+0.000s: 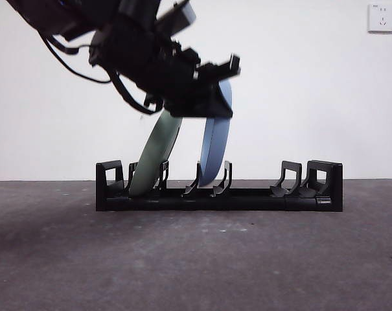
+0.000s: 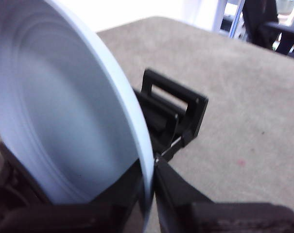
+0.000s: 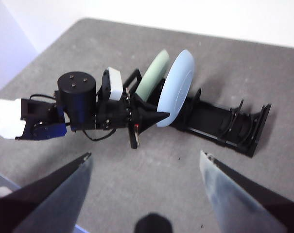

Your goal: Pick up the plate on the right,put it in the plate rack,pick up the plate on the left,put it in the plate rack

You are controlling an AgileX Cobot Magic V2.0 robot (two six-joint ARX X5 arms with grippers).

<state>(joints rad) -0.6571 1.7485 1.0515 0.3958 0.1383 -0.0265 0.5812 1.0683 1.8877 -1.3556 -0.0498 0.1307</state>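
Left end effector comes in from upper left of the front frame, jaws pinching the top rim of the blue plate; the left wrist view shows the rim wedged between the two black jaws, close and blurred. The plate stands nearly upright, its lower edge down between the prongs at the middle of the plate rack, seemingly seated or almost seated there. The green plate already leans in a slot toward the left of the rack, tilted, its top edge near the end effector and partly behind it. Right end effector hangs high over the tabletop, jaws spread wide, holding nothing, well apart from the rack.

Judgement: both plates are in the rack, so release is the step in hand. Risks:
- jaws opening before the blue plate is fully down between the prongs, so it tips or rolls out;
- the arm clipping the leaning green plate on the way out, since it sits just beside it;
- pulling up with the rim still caught, dragging the light rack along the tabletop.
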